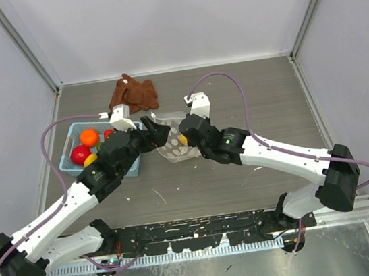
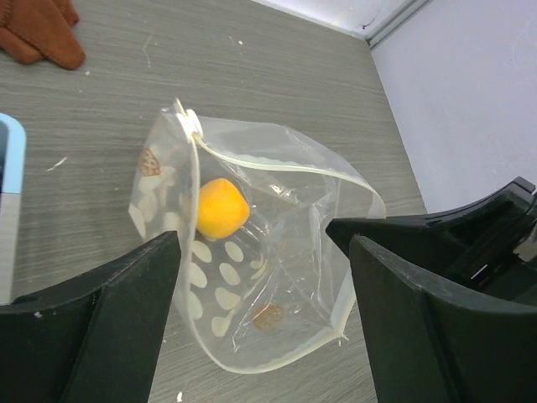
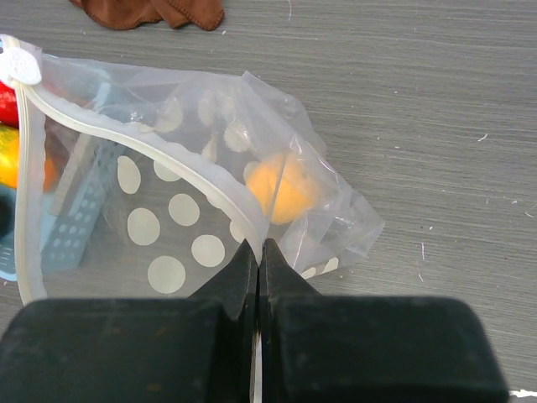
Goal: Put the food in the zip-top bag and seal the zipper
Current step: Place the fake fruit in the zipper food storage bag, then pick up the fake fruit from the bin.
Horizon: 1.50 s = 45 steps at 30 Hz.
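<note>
The right jaws are pinched tight on the zipper (image 3: 126,136) of the zip-top bag (image 3: 168,243), right at the rim where the strip bends. The left jaws stand wide apart, holding nothing, poised over the open mouth of the bag.

The bag lies mid-bench, a little toward the far edge. One orange toy fruit (image 3: 281,191) is already inside, resting against the film near the bottom corner.

The grip looks like the weak spot. It is a single narrow pinch on thin, slippery film, so any tug could let the rim slide out and the mouth fold flat. If the held rim is pulled or tipped toward the opening, the orange fruit could roll back out, since nothing is sealed yet. The wide left jaws could also catch the loose film on a careless pass and drag the bag across the bench. The white zipper tab (image 2: 189,122) sits at the far end of the strip, so sealing would need the rim held straight, and it is buckled now.

The rest of the food (image 1: 89,137) sits in a light-blue basket (image 1: 63,157) by the bench's left edge, just beside the bag. A brown cloth (image 1: 134,93) lies at the far edge.

The bench (image 1: 247,96) is grey wood-grain, flecked with white specks. Pale walls (image 1: 169,17) close it in on three sides.
</note>
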Motion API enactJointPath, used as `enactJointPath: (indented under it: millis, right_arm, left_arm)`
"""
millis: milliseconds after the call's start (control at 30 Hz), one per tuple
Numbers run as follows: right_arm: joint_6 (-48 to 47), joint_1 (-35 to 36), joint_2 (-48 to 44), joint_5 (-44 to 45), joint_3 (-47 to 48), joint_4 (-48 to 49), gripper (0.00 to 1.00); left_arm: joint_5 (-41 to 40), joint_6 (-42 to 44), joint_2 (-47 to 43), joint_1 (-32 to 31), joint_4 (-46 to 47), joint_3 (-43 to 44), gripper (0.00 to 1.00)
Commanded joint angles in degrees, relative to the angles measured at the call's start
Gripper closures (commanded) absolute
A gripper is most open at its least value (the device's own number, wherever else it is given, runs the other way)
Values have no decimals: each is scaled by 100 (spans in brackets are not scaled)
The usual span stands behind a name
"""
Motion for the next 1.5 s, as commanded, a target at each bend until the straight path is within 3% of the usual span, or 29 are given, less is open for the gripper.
enactJointPath:
  millis: [0, 233, 400, 500, 767, 1067, 1267, 1467]
  right_arm:
    - [13, 5, -272, 326, 2, 194, 100]
    - [-29, -17, -375, 553, -110, 108, 100]
    - [-70, -30, -407, 640, -119, 64, 100]
    - [-84, -35, -424, 652, -141, 68, 100]
    - [-161, -47, -416, 628, -180, 145, 100]
    - [-231, -81, -449, 621, -246, 233, 100]
    - [-269, -109, -434, 558, -278, 283, 100]
    - [-287, -131, -451, 554, -308, 317, 100]
  left_arm:
    - [-294, 359, -340, 163, -777, 412, 16]
    - [-311, 460, -444, 874, -2192, 796, 13]
    - [-350, 268, -335, 1499, -3029, 949, 1]
    - [-152, 306, -80, 1907, -3400, 1090, 2]
    - [318, 823, 900, 2772, -3717, 1535, 2]
    - [824, 1230, 2340, 3168, -3599, 2253, 0]
    - [1686, 1437, 3487, 3388, -3739, 2892, 15]
    - [1870, 1554, 4118, 3465, -3743, 3086, 25]
